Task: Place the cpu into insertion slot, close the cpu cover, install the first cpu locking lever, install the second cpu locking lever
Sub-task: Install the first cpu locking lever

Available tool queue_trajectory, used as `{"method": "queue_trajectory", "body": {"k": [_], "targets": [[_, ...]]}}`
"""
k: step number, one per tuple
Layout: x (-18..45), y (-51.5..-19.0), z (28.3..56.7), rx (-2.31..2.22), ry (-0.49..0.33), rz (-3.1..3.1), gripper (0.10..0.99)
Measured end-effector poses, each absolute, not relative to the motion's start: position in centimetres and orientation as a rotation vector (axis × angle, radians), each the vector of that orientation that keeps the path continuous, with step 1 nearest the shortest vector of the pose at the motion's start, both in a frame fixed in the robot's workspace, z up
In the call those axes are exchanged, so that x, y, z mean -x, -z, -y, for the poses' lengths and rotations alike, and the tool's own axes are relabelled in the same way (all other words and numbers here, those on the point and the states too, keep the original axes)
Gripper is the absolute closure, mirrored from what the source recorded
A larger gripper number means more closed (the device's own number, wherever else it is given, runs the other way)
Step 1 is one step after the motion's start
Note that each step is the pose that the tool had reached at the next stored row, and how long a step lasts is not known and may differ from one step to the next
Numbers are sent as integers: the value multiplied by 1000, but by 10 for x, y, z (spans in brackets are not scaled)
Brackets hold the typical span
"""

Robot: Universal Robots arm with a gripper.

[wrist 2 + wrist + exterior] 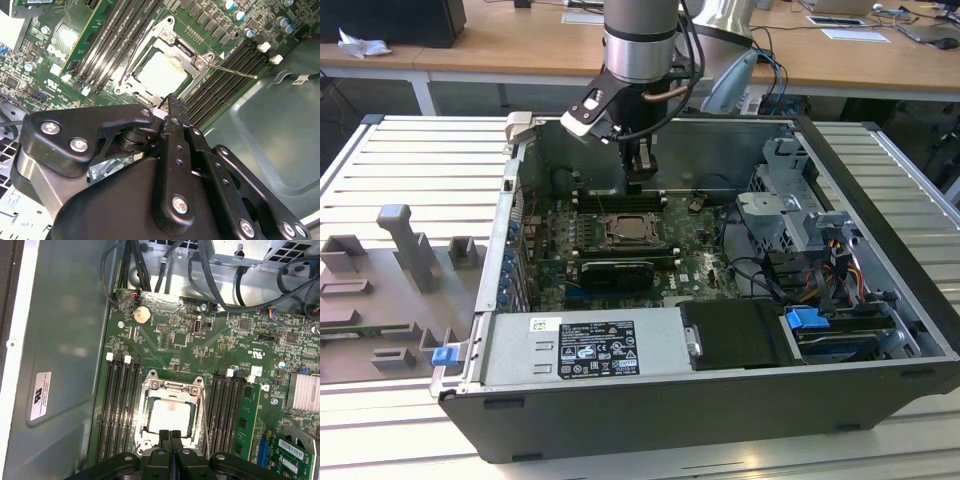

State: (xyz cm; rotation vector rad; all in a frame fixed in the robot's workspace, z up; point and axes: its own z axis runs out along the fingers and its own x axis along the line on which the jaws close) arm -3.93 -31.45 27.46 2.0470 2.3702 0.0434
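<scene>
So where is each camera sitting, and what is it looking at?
Exterior view: off the arm, looking down into the open black computer case; grey arm and gripper show.
First wrist view: on the arm, looking down past the shut gripper at the green circuit board.
Second wrist view: on the arm, slanting past the gripper's black body.
Both wrist views share the pale silver-grey square cpu inside its silvery frame cover.

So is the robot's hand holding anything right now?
No, nothing. The hand is shut with nothing between its fingers, close by the edge of the cpu cover. The cpu lies under that cover.
</scene>
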Motion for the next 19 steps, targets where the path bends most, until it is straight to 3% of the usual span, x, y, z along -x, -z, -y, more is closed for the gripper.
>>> {"method": "queue_trajectory", "body": {"k": [19], "targets": [[40,-274,314,-1886,-44,-2502,980]]}}
